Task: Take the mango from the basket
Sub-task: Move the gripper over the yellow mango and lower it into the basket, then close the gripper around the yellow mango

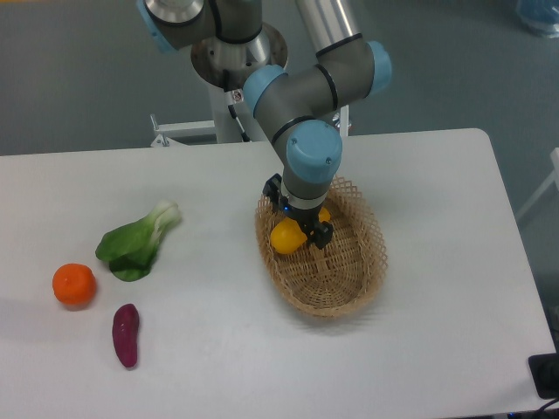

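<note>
The yellow mango lies in the left part of the light wicker basket, and the arm's wrist covers most of it. Only its lower-left end and a small yellow patch on the far side of the wrist show. My gripper hangs directly over the mango and is open. One black finger stands at the upper left near the basket rim, the other at the lower right inside the basket. The mango's middle runs between them. The fingertips are hidden, so I cannot tell whether they touch it.
On the left of the white table lie a green leafy vegetable, a round orange fruit and a dark purple oblong vegetable. The robot's base column stands behind the table's far edge.
</note>
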`<state>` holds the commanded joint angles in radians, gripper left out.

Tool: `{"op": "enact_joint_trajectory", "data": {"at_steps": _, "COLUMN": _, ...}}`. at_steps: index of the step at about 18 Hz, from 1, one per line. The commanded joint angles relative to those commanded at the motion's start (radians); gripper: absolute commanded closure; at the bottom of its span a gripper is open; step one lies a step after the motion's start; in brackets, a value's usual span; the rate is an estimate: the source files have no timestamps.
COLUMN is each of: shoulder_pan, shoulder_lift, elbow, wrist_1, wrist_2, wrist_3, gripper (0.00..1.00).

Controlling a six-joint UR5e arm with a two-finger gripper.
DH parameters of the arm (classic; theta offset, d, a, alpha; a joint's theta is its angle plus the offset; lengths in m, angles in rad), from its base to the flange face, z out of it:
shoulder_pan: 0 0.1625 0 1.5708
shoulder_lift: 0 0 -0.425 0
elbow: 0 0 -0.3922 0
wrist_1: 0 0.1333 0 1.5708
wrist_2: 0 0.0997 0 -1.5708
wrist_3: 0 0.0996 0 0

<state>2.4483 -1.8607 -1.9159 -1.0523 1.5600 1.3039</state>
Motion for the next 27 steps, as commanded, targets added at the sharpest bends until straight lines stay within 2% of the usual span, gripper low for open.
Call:
{"op": "enact_joint_trajectory", "data": {"at_steps": 5, "shoulder_pan": -0.005, "shoulder_lift": -0.017, "elbow": -0.002, "wrist_1": 0.032, "wrist_2": 0.002, "wrist_3": -0.002, "gripper": 0.00}}
{"op": "enact_joint_trajectory", "data": {"at_steps": 9, "shoulder_pan": -0.012, "shoulder_lift": -0.026, "elbow": -0.021, "wrist_1": 0.077, "wrist_2": 0.032, "wrist_3": -0.028, "gripper": 0.18}}
{"op": "enact_joint_trajectory", "data": {"at_steps": 13, "shoulder_pan": -0.043, "shoulder_lift": -0.046, "elbow": -0.025, "wrist_1": 0.117, "wrist_2": 0.089, "wrist_3": -0.080, "gripper": 0.24}}
{"op": "enact_joint_trajectory", "data": {"at_steps": 15, "shoulder_pan": -0.043, "shoulder_lift": -0.048, "elbow": -0.025, "wrist_1": 0.118, "wrist_2": 0.092, "wrist_3": -0.084, "gripper": 0.35}}
{"op": "enact_joint_trajectory", "data": {"at_steps": 17, "shoulder_pan": -0.043, "shoulder_lift": -0.043, "elbow": -0.021, "wrist_1": 0.118, "wrist_2": 0.094, "wrist_3": -0.084, "gripper": 0.51}}
{"op": "enact_joint_trajectory", "data": {"at_steps": 19, "shoulder_pan": -0.042, "shoulder_lift": -0.040, "elbow": -0.012, "wrist_1": 0.117, "wrist_2": 0.095, "wrist_3": -0.084, "gripper": 0.61}}
{"op": "enact_joint_trajectory", "data": {"at_steps": 27, "shoulder_pan": 0.003, "shoulder_lift": -0.029, "elbow": 0.058, "wrist_1": 0.098, "wrist_2": 0.092, "wrist_3": -0.068, "gripper": 0.62}}
